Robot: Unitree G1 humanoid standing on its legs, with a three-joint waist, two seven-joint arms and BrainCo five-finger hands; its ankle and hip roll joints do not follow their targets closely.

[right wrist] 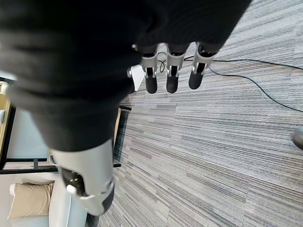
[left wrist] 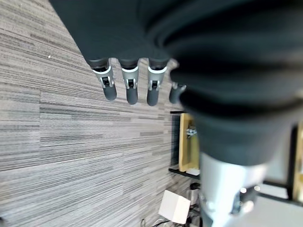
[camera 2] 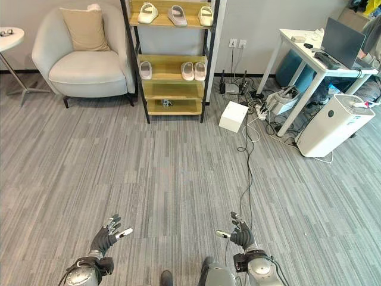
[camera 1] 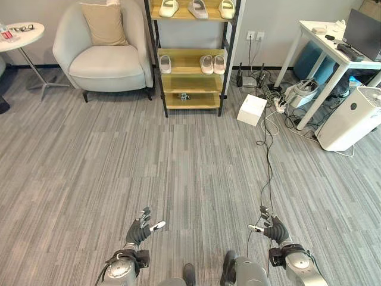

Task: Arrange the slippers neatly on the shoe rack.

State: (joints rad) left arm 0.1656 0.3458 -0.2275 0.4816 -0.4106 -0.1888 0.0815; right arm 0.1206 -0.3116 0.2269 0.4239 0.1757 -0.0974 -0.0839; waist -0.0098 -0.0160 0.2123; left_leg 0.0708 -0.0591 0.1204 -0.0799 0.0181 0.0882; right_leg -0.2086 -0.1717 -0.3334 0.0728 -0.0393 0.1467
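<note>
The shoe rack (camera 1: 191, 56), a dark-framed unit with wooden shelves, stands against the far wall, well apart from the robot across open grey carpet (camera 1: 149, 161). Three pale slippers (camera 1: 197, 8) lie on its top shelf and three more on the middle shelf: a single slipper (camera 1: 165, 64) at the left, apart from a pair (camera 1: 213, 64) set side by side at the right. A small dark object (camera 1: 184, 96) sits on the lowest shelf; what it is cannot be told. The left hand (camera 1: 141, 229) and right hand (camera 1: 272, 229) hang low at the near edge of the eye views, both empty with fingers relaxed and spread, which the wrist views confirm. The step in hand looks like the approach, and it is best done by walking straight at the rack's front, stopping square to it so both hands can reach the middle shelf evenly. The lone left slipper probably wants sliding toward a partner, toes lined up. Room is generous on the carpet ahead, but the grey armchair (camera 1: 104, 50) crowds the rack's left side, and a white box (camera 1: 252, 109) and trailing cables (camera 1: 268, 143) lie just right of it, so the clean lane is the centre one
</note>
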